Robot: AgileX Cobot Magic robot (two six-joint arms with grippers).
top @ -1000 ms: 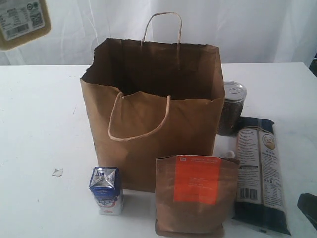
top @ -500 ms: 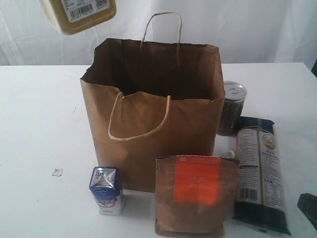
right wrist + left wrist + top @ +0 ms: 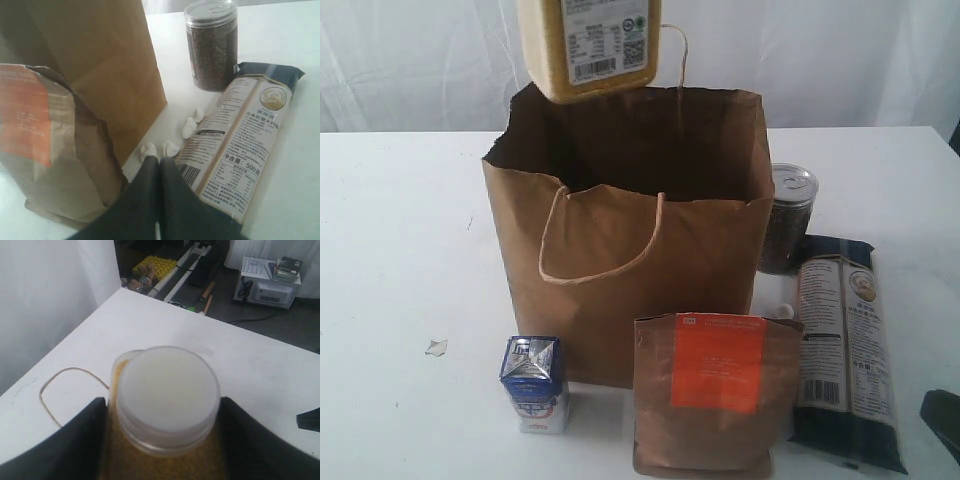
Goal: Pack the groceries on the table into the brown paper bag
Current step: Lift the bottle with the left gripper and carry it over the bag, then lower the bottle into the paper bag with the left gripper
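The yellow-grain bottle [image 3: 590, 48] hangs just above the open mouth of the brown paper bag [image 3: 620, 270], near its back left corner. My left gripper [image 3: 162, 407] is shut on the bottle [image 3: 167, 390], with dark fingers [image 3: 75, 440] on both sides of it; the exterior view cuts the gripper off. On the table [image 3: 400, 250] stand the blue-white carton [image 3: 534, 383], the orange-labelled pouch [image 3: 712, 395], the dark tin [image 3: 787, 218] and the noodle packet [image 3: 845, 350]. My right gripper [image 3: 159, 162] is shut and empty, above the table to the right of the packet [image 3: 240, 135]. The tan-lidded jar is out of view.
Small white scraps [image 3: 170, 147] lie on the table between the bag and the noodle packet, and another scrap [image 3: 436, 347] lies left of the carton. A white curtain hangs behind. The bag's loop handle [image 3: 47, 390] shows beside the bottle.
The bottle has travelled right and slightly down, from the top left corner to above the bag's mouth. Everything on the table and the right gripper stayed put.
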